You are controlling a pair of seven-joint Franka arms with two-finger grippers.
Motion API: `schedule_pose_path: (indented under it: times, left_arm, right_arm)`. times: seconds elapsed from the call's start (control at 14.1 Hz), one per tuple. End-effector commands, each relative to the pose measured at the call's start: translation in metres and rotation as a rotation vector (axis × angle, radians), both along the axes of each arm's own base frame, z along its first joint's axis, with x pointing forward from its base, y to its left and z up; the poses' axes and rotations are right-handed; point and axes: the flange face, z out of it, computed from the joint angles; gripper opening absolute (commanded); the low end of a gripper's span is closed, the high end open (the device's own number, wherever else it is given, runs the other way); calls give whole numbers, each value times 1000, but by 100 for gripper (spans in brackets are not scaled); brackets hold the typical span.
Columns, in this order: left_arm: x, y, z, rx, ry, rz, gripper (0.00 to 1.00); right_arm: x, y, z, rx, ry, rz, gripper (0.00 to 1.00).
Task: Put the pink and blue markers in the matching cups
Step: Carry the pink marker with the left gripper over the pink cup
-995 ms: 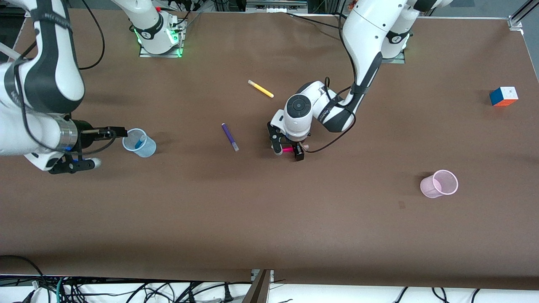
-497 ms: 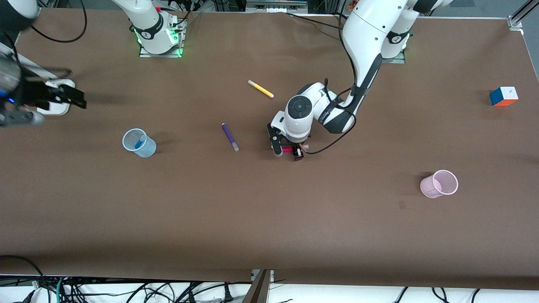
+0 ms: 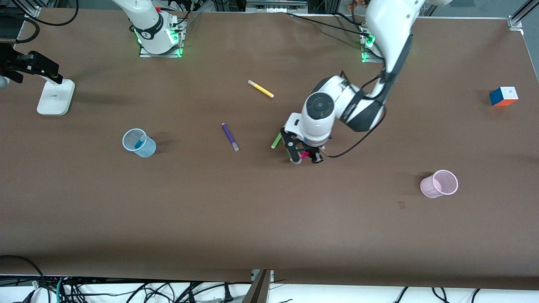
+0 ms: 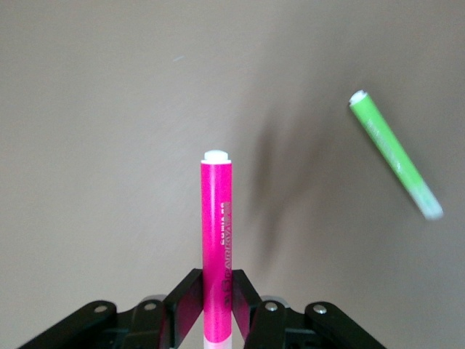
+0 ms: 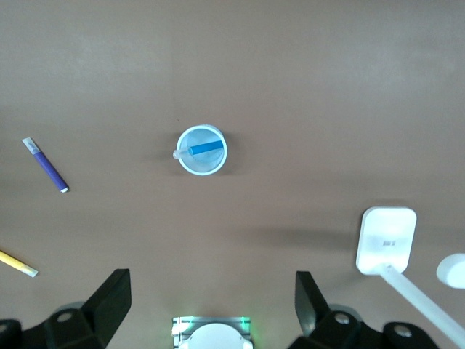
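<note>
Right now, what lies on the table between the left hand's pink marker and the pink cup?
Nothing: in the front view the stretch from the pink marker in the left hand to the pink cup is bare table.

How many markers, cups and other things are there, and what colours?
Markers: 5 - pink, held by the left gripper; blue, in the blue cup; purple; yellow; green
Cups: 2 - blue cup, pink cup
Cube: 1
White stand: 1
Total: 9

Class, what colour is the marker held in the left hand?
Bright magenta-pink marker with a white end, gripped by the left hand; clearest in the left wrist view.
</note>
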Motion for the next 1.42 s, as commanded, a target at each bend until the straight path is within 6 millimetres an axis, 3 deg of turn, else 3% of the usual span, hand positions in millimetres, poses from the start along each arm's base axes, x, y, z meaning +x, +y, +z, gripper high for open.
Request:
schedule_pose_path:
  times: [0.0,0.21,0.36,0.5,0.78,1.07,1.35]
  left_arm:
    - [16,77,68,6,3,123,0]
    - [28,160,111,-53,83,283,0]
    - [38,220,116,-97,123,384,0]
    - [44,267,115,-150,159,457,0]
    - [64,336,113,-147,38,201,0]
    - [89,411,86,-174,-117,-7,0]
    - [89,467,37,-398,-190,-122,0]
  right_arm:
    - [2,3,-2,8,29,-30,100]
    - [5,4,-3,8,24,-27,100]
    - [6,4,-4,9,25,-22,100]
    - [6,4,-4,8,25,-25,100]
    - [6,2,-4,12,23,-28,100]
    - [6,4,-4,11,24,-17,100]
    - [6,2,-4,11,24,-20,100]
